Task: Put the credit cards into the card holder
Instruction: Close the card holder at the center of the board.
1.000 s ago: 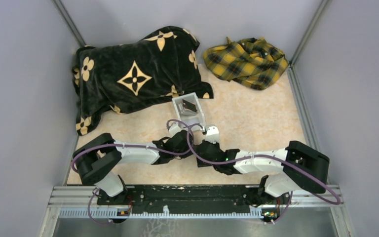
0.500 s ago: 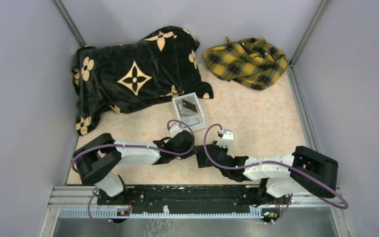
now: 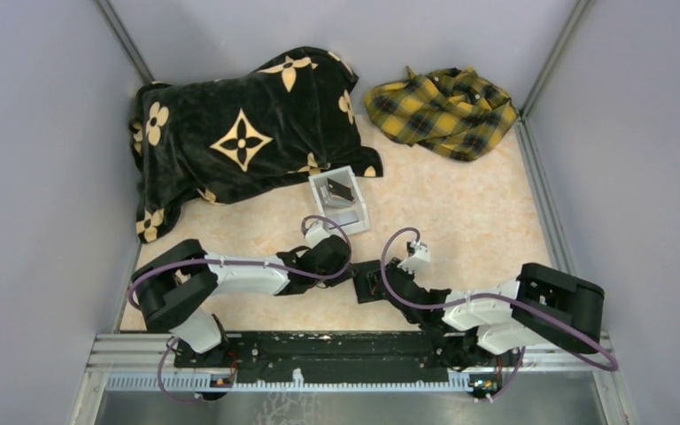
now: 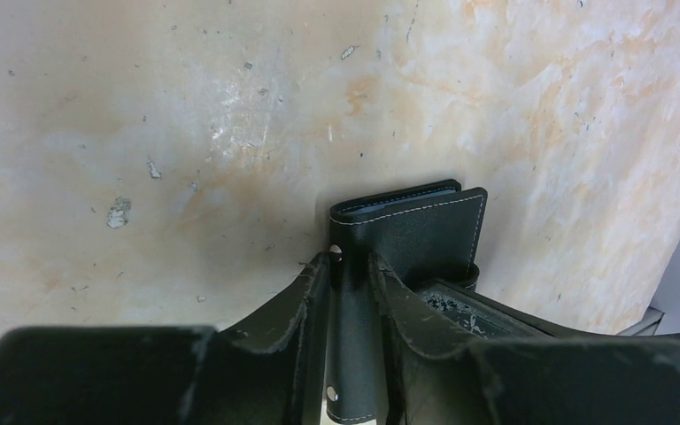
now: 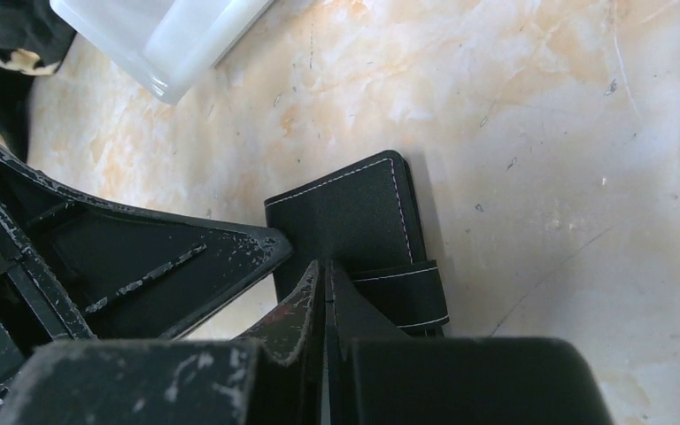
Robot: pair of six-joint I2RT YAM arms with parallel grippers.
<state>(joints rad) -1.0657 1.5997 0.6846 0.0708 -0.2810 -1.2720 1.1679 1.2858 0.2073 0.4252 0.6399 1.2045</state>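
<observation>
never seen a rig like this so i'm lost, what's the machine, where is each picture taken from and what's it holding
Two robot arms are bolted at the near edge of a table. One picture looks down from above; the other two come from a camera on each wrist. The left fingers clamp one edge of a black wallet. The right fingers are shut beside its strap, apparently pinching the wallet too. Farther back are a white box with a dark card inside, a black blanket and a yellow plaid cloth.
</observation>
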